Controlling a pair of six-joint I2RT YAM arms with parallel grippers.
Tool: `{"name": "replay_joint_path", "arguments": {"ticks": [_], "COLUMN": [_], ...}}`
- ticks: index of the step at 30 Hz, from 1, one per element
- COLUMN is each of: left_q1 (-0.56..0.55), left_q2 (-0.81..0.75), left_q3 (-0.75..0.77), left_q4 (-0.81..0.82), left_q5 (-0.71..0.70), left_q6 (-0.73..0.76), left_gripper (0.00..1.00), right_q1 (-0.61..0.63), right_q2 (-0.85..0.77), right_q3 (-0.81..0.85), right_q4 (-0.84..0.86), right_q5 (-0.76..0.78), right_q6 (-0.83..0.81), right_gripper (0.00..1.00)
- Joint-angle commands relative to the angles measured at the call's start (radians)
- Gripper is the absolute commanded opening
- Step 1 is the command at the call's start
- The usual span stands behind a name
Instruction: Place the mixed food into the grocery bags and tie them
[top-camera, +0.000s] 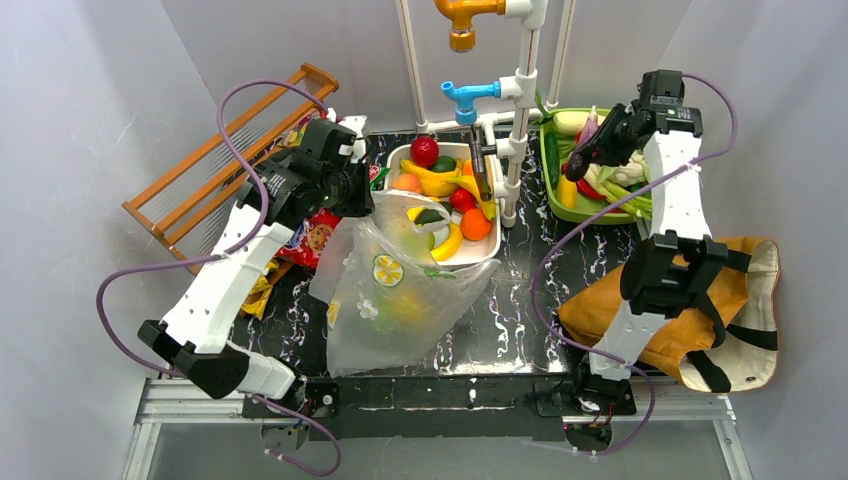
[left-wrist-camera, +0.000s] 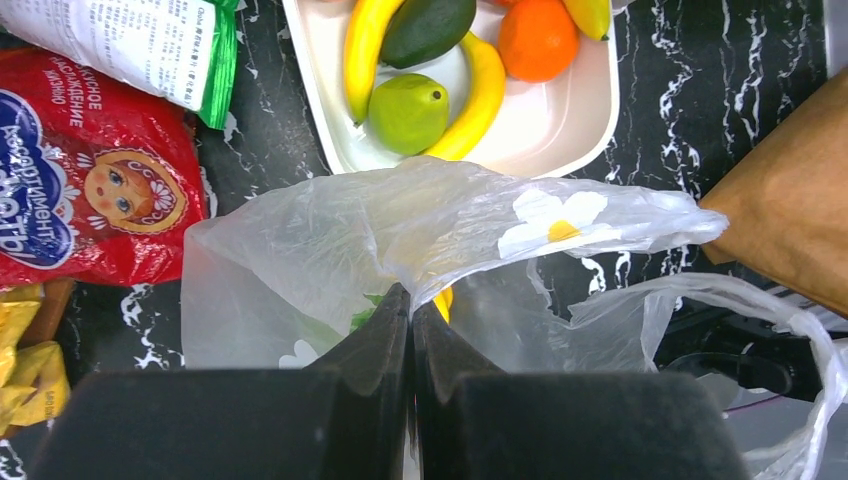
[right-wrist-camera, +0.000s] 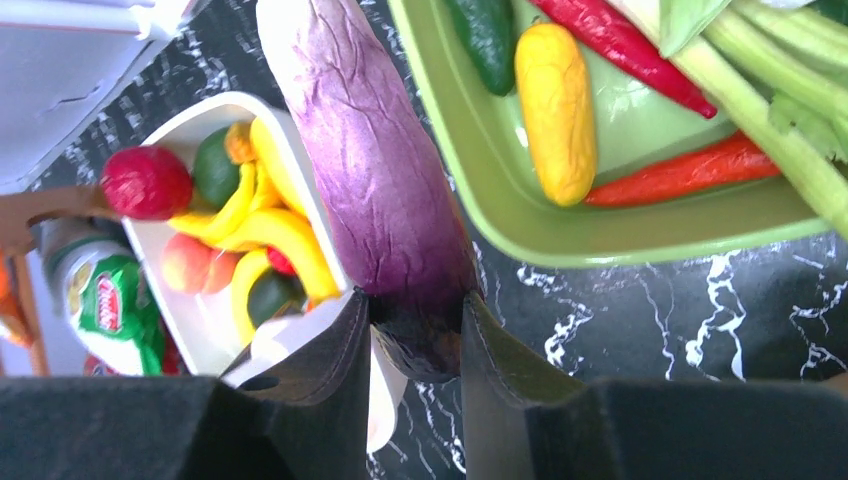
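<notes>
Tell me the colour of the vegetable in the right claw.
The eggplant is purple; the right wrist view shows it best.

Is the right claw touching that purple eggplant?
Touching. The right wrist view shows the right claw closed on the purple eggplant, a finger pressed against each side.

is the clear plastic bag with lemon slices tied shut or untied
Untied: the clear lemon-print plastic bag lies slack with its handle loop loose and no knot showing; the left gripper is pinching its thin edge.
</notes>
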Motion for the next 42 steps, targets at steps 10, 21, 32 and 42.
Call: {"name": "replay_joint_path", "arguments": {"ticks": [10,21,32,42], "left_q1": [0.007,0.009,0.008,0.008], "left_q2": [-0.180,-0.245,-0.313,-0.320], "left_q3": [-0.163,-0.291,-0.393,-0.404], "left_q4": [0.080,0.138,0.180,0.181], "left_q5": [0.040,0.025,0.019,0.020], "left_q6": [-0.055,-0.169,-0.201,-0.195], "left_gripper": [0.00,0.00,0.00,0.00], "right_q1": [0.020,0.199,0.313,0.533], "right_q2": [-0.582,-0.904,-0.983,-0.924], "right_q3": [-0.313,-0.618,-0.640,-0.632], "right_q4": [0.212,0.520,0.630,0.714], "right_q5": [-0.224,-0.360,-0.446,-0.422], "right_q6": [0.072,0.061,0.031,-0.019], "right_gripper": [0.14,0.17,0.19,0.20]}}
